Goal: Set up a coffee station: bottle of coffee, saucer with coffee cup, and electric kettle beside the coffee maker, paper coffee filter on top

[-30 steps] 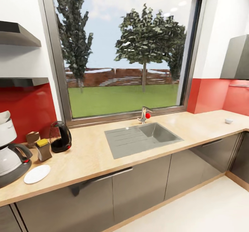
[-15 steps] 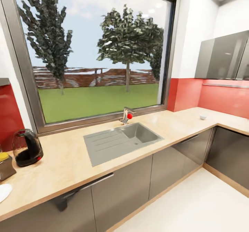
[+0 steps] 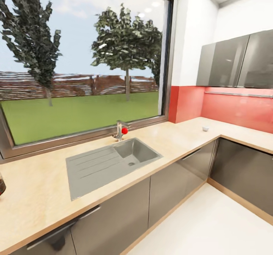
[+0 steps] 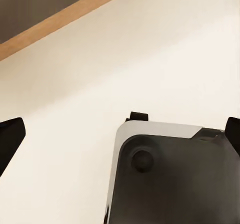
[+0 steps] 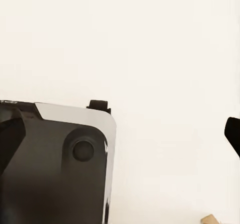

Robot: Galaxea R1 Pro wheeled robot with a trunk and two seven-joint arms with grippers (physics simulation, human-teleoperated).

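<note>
The cup [image 3: 205, 128], a small white thing we took for the coffee cup, sat alone on the counter [image 3: 34, 186] right of centre in the head view, below the red wall and well apart from everything else. The sink [image 3: 108, 163] lay at centre with its tap [image 3: 120, 130] behind it against the window [image 3: 76, 69]. At the far left edge a dark sliver of some object cut into the frame; we could not tell what it was. We judged that the cup was not yet on a saucer, and that the other steps could not be checked from here.

In the left wrist view we looked down on pale floor [image 4: 150, 59], the robot's dark base [image 4: 175, 184] low in the frame and a wooden plinth strip [image 4: 60, 19] across the upper left. The left gripper's [image 4: 120, 139] fingertips [image 4: 10, 139] sat at opposite edges, spread wide and holding nothing.

In the right wrist view the floor and base appeared again. The right gripper's [image 5: 120, 134] fingertips [image 5: 233, 134] were likewise spread and empty.
</note>
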